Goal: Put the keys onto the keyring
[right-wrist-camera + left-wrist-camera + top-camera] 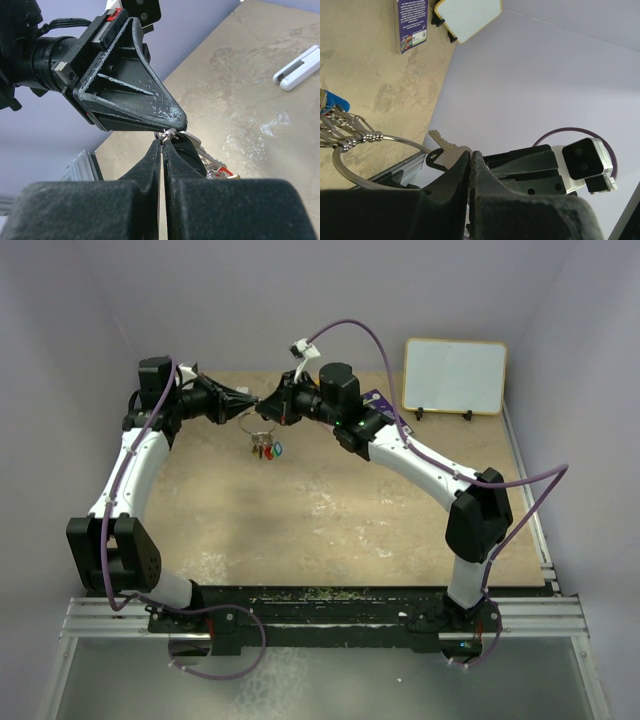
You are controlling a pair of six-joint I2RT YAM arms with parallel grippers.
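Observation:
Both grippers meet tip to tip above the back of the table. My left gripper (pixel 252 403) (pixel 471 154) is shut on the wire of the keyring (pixel 385 139) (pixel 250 424), which hangs below it. Several keys (pixel 266 448) (pixel 337 122) with coloured tags dangle from the ring, a blue tag (pixel 335 102) among them. My right gripper (pixel 264 408) (pixel 163 141) is shut at its tips on a silver key (pixel 442 146) (pixel 189 138) with a black tag, pressed against the left gripper's tip. The exact pinch point is partly hidden.
A small whiteboard (pixel 455 375) (pixel 467 17) stands at the back right. A purple book (pixel 377 398) (pixel 412 22) lies near it, under the right arm. A white plastic clip (pixel 297 67) lies on the table. Grey walls close in the sides and back.

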